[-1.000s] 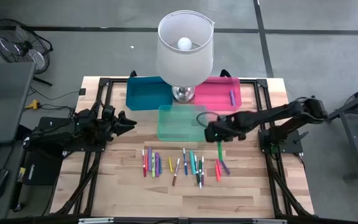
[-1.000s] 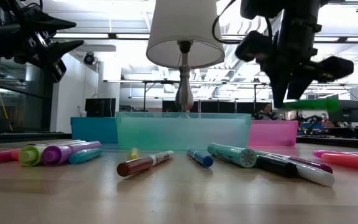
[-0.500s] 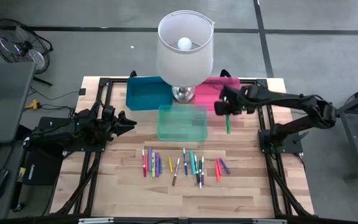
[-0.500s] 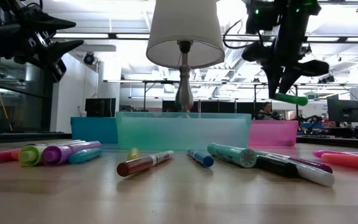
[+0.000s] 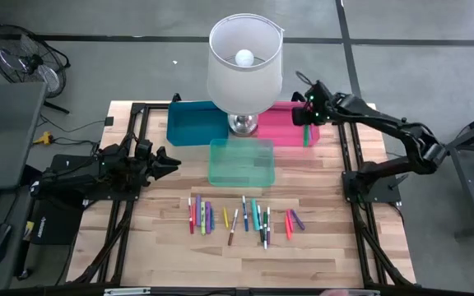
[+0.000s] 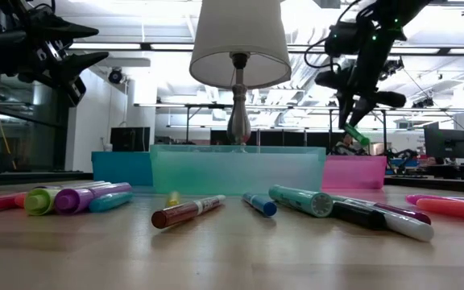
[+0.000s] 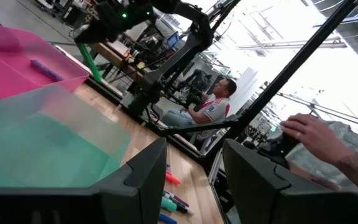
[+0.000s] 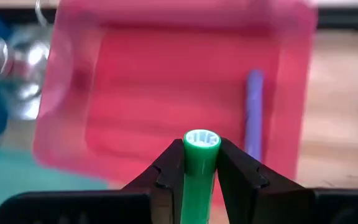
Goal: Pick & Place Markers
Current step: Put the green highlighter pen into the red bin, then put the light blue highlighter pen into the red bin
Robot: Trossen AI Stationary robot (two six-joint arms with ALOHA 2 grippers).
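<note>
Green marker [image 8: 201, 163] clamped in right gripper [image 8: 202, 167] jaws, hanging above pink bin [image 8: 135, 74], probably for release beside 1 purple marker [image 8: 253, 112] inside. Remaining markers [image 5: 243, 215] scattered on counter [image 5: 336, 247]. Left gripper [image 5: 164, 161] parked aside, jaws apart, empty.

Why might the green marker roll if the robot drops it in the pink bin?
The round green plastic marker, pinched between the right gripper fingers above the pink plastic bin, looks smooth and tube-shaped, so it would probably roll a little. It seems stiff and light, hanging straight. The bin's walls would likely stop it, as with the purple marker inside.
</note>
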